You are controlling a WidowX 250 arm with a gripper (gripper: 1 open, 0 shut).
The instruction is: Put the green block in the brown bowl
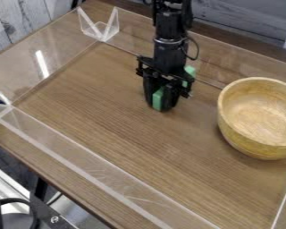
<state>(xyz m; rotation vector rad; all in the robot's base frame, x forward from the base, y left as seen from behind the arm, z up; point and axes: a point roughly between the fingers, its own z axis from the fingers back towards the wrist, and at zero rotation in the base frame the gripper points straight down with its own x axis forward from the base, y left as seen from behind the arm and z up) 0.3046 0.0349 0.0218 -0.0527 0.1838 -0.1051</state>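
Because the fingers of the gripper (163,97) come down right over the green block (164,93), the coming move turns on how the block's long axis lies between them. The block shows as a green patch framed by the dark fingertips, one finger to each side, and its visible part runs roughly away from the near edge of the worktop (104,125) towards the far edge, slanting a little. The fingers stand somewhat apart across the block's narrower way; whether they press on it or merely straddle it cannot be told, as the dark linkage hides the contact. The block appears low, at or close to the wood, in the far half of the worktop, and no lift can be made out.

The brown bowl (260,118) sits well to the side, by the worktop's right edge as the camera sees it, apart from both block and gripper. The only arm reaches in from the far edge. Securing the block seems to be the step in hand; closing squarely across its short sides would be the safer bite, since an off-centre pinch could twist it.
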